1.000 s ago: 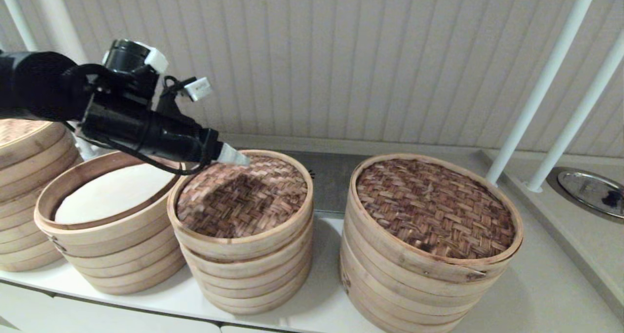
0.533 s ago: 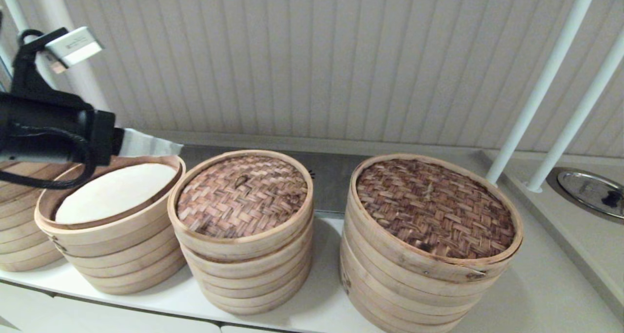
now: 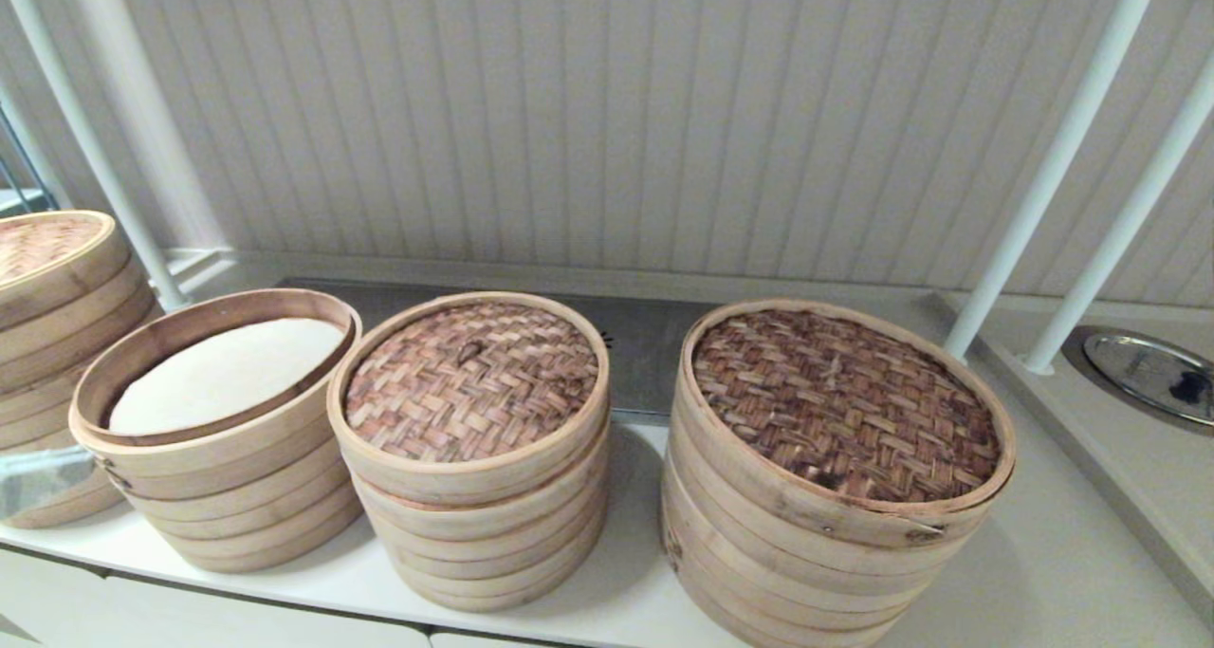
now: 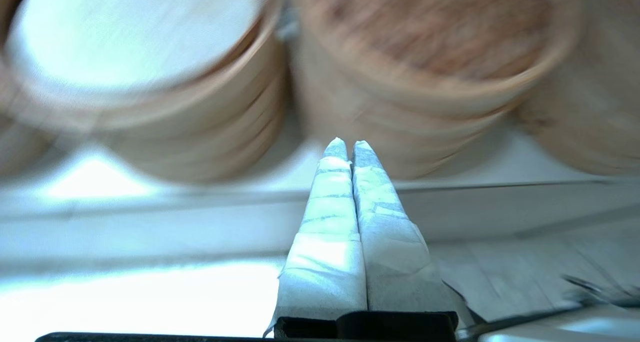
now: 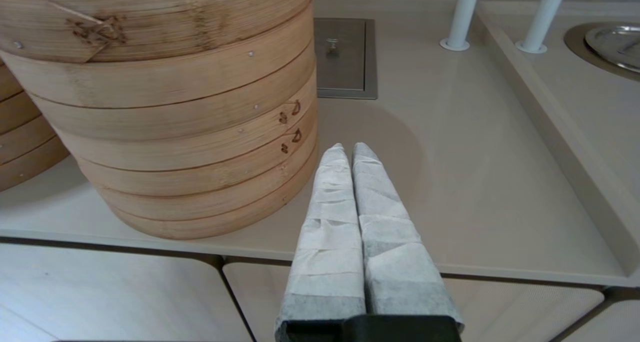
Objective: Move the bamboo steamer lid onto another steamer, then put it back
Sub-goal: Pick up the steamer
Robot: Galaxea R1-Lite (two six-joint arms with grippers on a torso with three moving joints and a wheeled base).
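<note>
Pale worktop (image 3: 1043, 572), and the round light-tan woven bamboo lid (image 3: 43, 245) sits far left, not on the small reddish-topped bamboo steamer (image 3: 469, 382); left gripper (image 4: 345, 146) and right gripper (image 5: 345, 149) hang low, jaws clenched empty, so it looks finished, only parking left.

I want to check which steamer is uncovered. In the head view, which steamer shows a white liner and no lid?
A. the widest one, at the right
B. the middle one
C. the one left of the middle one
C: the open steamer shows its white liner, while the middle steamer and the widest steamer carry woven tops.
</note>
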